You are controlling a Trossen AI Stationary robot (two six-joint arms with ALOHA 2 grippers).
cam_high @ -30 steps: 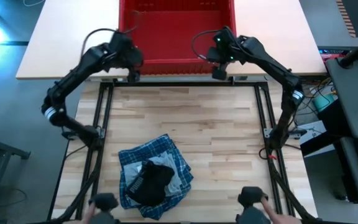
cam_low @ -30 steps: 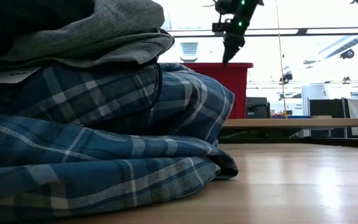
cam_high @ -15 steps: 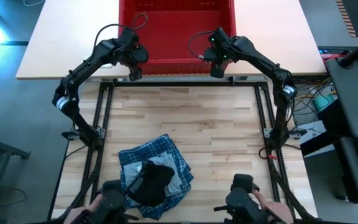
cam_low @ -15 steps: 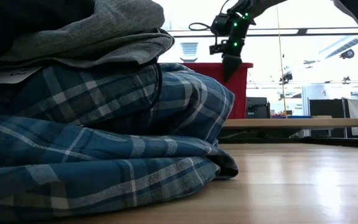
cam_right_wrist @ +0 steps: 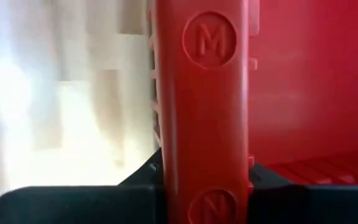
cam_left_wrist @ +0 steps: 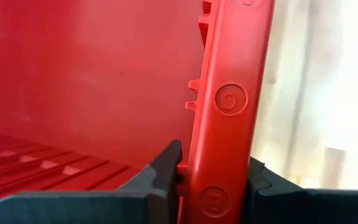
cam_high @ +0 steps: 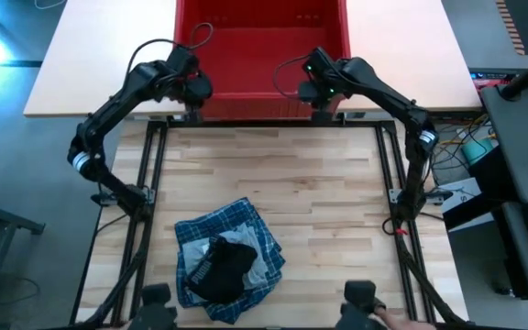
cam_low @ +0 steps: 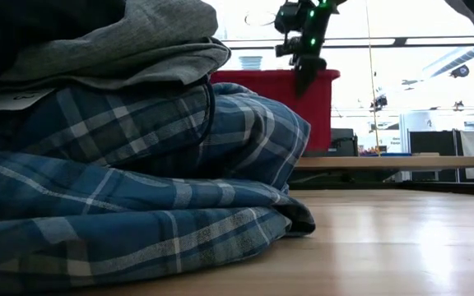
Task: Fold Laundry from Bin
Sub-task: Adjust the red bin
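Table (cam_high: pixel 337 192): light wood, fills the middle of the high view, mostly bare.

Bin (cam_high: pixel 262 46): red tub at top centre of the high view, on the paler surface beyond the table. What shows of its floor holds no clothes; the far end is cut off by the frame.

Laundry (cam_high: pixel 227 261): one stack at lower centre-left of the high view, well apart from the bin. Plaid shirt (cam_low: pixel 138 164) at the bottom, grey T-shirt (cam_low: pixel 130 45) above it, small black garment (cam_high: pixel 221 268) on top. In the low view the layers lie flat with fairly even edges.

Left gripper (cam_high: pixel 193 104): at the bin's near rim, left end. Wrist view shows its fingers (cam_left_wrist: pixel 163 168) pinched on either side of the rim.

Right gripper (cam_high: pixel 324 103): same rim, right end, fingers (cam_right_wrist: pixel 145 174) clamped on the wall likewise.

Judgement: folding looks finished, with all three garments stacked. What remains seems to concern the bin only, probably shifting or lifting it with both arms.
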